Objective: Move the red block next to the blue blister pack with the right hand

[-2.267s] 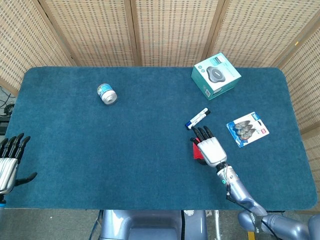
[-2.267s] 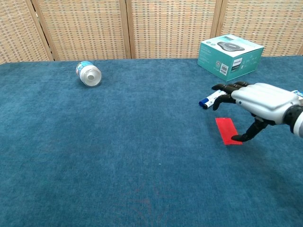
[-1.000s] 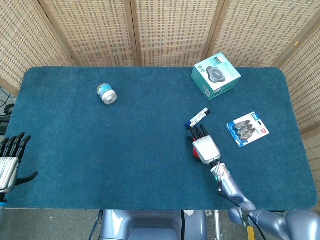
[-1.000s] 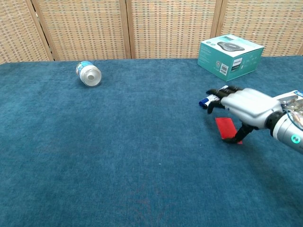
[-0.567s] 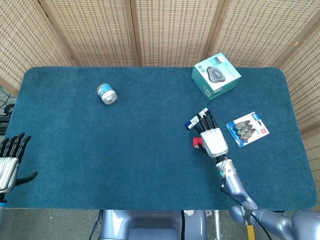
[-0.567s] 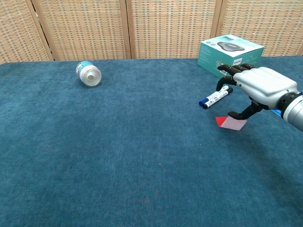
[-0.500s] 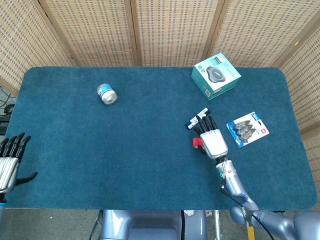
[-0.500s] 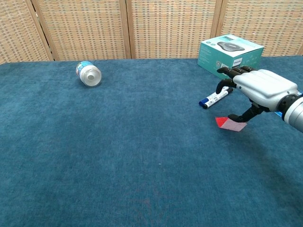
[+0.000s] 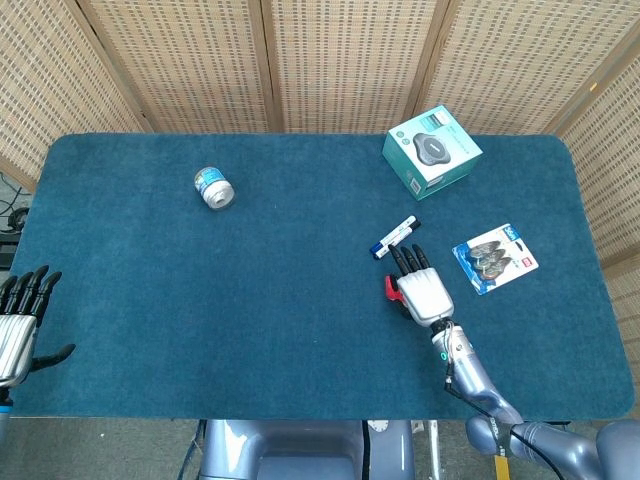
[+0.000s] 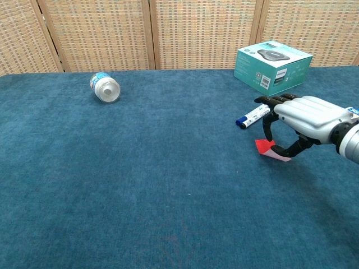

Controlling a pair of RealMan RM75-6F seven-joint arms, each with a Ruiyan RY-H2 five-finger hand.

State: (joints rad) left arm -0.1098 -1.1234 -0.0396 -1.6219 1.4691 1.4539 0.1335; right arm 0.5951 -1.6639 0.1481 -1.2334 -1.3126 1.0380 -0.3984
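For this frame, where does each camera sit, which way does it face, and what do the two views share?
Head view: high above the near table edge, looking steeply down on the whole table; shows the left hand at the near-left corner and the right hand and forearm.
Chest view: low at the near edge, looking slantwise down across the table toward the wicker screens; shows only the right hand.
Shared: right hand holding the red block, marker, teal box, can.

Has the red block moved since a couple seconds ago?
No. The red block, pinched by the right hand, is still at its spot on the mat, only its near end folded over.
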